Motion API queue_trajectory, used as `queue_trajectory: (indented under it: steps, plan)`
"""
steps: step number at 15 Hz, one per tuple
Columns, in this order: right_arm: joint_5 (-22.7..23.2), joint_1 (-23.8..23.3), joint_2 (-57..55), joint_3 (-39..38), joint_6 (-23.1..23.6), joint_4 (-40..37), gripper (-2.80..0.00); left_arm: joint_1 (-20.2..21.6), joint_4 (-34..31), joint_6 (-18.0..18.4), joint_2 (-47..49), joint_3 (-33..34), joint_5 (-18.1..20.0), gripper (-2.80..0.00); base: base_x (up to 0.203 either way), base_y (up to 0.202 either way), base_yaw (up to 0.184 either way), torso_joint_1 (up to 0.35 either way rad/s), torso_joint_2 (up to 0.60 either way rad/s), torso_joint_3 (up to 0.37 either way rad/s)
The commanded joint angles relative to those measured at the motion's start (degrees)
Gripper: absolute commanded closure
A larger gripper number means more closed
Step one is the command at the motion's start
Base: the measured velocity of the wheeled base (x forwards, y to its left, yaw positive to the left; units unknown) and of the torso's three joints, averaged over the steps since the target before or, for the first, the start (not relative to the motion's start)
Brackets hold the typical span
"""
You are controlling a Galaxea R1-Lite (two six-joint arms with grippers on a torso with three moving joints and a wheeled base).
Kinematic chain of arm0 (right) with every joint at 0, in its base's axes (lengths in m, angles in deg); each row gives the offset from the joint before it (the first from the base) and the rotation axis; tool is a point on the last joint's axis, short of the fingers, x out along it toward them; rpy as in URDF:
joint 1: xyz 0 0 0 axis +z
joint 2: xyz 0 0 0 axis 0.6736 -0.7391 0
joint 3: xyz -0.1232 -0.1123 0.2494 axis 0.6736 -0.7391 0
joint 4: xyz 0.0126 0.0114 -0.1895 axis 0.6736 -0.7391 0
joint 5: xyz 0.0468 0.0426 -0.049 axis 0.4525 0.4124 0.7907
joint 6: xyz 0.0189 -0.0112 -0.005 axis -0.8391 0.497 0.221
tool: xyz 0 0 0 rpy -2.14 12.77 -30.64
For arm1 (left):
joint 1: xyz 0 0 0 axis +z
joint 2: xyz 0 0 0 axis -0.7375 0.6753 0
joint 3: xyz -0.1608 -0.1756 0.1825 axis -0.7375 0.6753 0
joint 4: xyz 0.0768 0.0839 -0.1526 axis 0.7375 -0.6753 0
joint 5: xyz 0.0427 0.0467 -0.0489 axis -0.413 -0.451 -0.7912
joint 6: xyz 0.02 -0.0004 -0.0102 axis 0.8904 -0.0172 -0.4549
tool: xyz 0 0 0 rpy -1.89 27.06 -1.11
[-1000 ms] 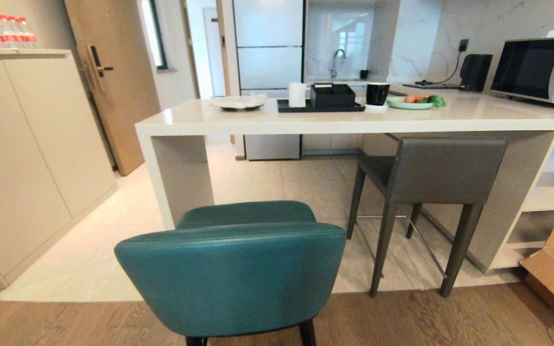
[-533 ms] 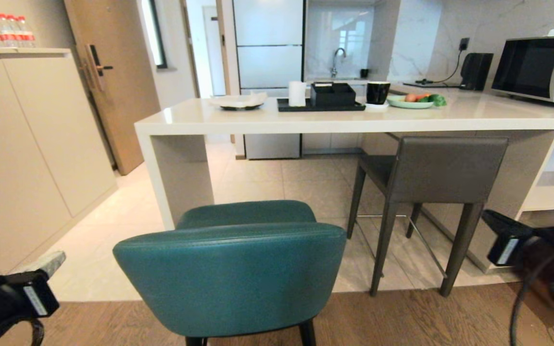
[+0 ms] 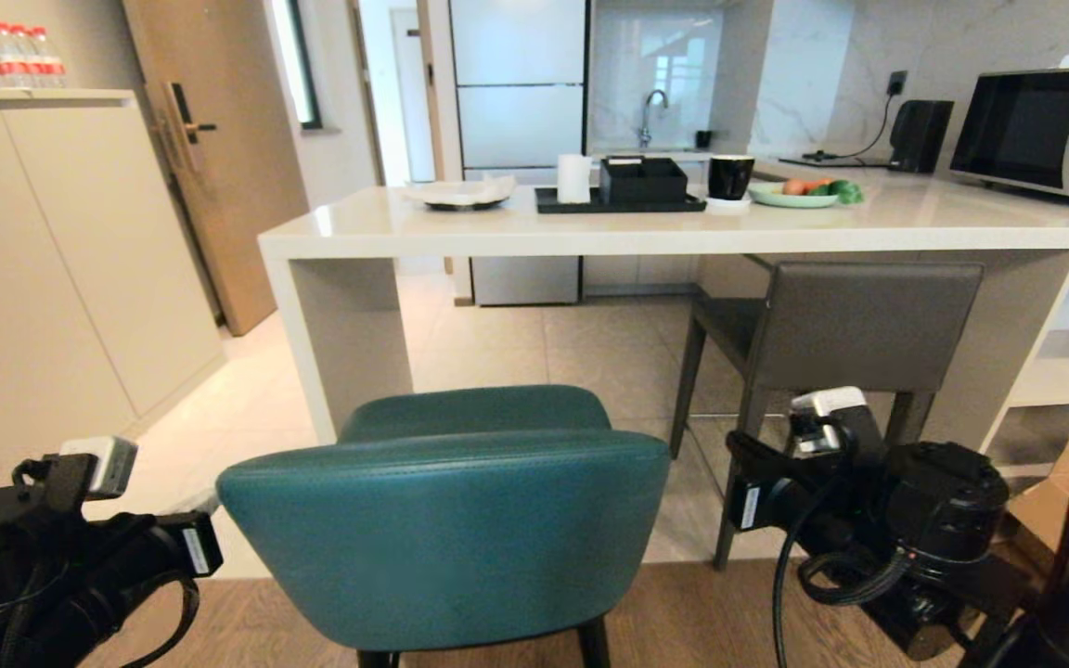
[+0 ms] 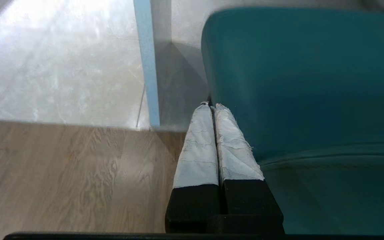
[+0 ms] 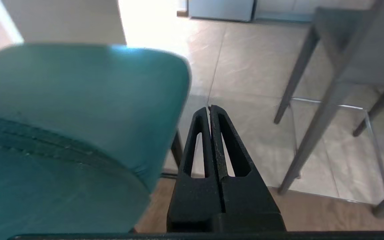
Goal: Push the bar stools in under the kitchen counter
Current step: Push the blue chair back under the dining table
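Note:
The teal bar stool [image 3: 442,538] stands close in front of me, out from the kitchen counter [image 3: 664,237], its curved back toward me. The dark-grey bar stool [image 3: 859,325] stands to the right with its seat partly under the slab. My left gripper [image 4: 212,106] is shut and empty, level beside the left edge of the teal stool's [image 4: 298,83] back. My right gripper [image 5: 209,107] is shut and empty too, just off the right edge of the teal back [image 5: 78,100], with the grey stool's legs [image 5: 308,133] beyond it. Both arms flank the teal stool.
A beige cupboard unit [image 3: 61,278] lines the left wall. A cardboard box [image 3: 1054,501] lies on the floor at the right. A microwave [image 3: 1036,130], a black tray [image 3: 618,206] and a plate of vegetables [image 3: 799,195] sit on the counter. Wood floor meets tile under the stools.
Both arms have come into the head view, the left one at the left of the teal stool and the right one at its right. Neither stool has moved.

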Motion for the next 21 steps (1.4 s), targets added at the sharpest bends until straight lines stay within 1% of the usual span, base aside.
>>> queue_trajectory:
  steps: [1,4,7,9,11,12,15,19,21]
  plan:
    - [-0.1,1.0,-5.7,2.8,0.0,0.5,0.00,-0.2,0.6,0.0,6.0,-1.5,0.3,0.00,0.000,0.000,0.000,0.000,0.00,0.000]
    - [-0.1,1.8,-8.0,6.0,-0.1,0.5,0.00,-2.0,0.6,-0.1,8.0,-4.4,0.8,0.00,0.000,0.000,0.000,0.000,0.00,0.000]
    - [-0.1,2.4,-12.6,8.4,0.0,0.5,0.00,-4.3,0.6,-0.3,9.8,-5.8,1.3,0.00,0.000,0.000,0.000,0.000,0.00,0.000]
    - [0.0,2.5,-15.7,13.0,-0.1,0.5,0.00,-7.4,0.6,-0.8,10.5,-5.9,1.2,0.00,0.000,0.000,0.000,0.000,0.00,0.000]
    - [0.8,2.4,-17.3,16.9,0.8,0.5,0.00,-10.1,0.6,-2.8,12.2,-7.1,1.0,0.00,0.000,0.000,0.000,0.000,0.00,0.000]
    - [0.9,2.4,-17.7,19.5,1.3,0.2,0.00,-10.9,0.6,-3.2,13.1,-8.5,0.8,0.00,0.000,0.000,0.000,0.000,0.00,0.000]
    - [1.0,1.5,-18.6,27.0,1.7,-4.8,0.00,-12.4,0.6,-3.1,16.7,-12.8,0.2,0.00,0.000,0.000,0.000,0.000,0.00,0.000]
    - [1.0,0.4,-22.6,31.1,1.7,-5.9,0.00,-16.1,0.6,-4.2,17.7,-11.8,0.2,0.00,0.000,0.000,0.000,0.000,0.00,0.000]
    - [0.9,-0.6,-24.4,32.1,2.2,-5.8,0.00,-17.6,0.6,-4.1,18.1,-12.7,0.1,0.00,0.000,0.000,0.000,0.000,0.00,0.000]
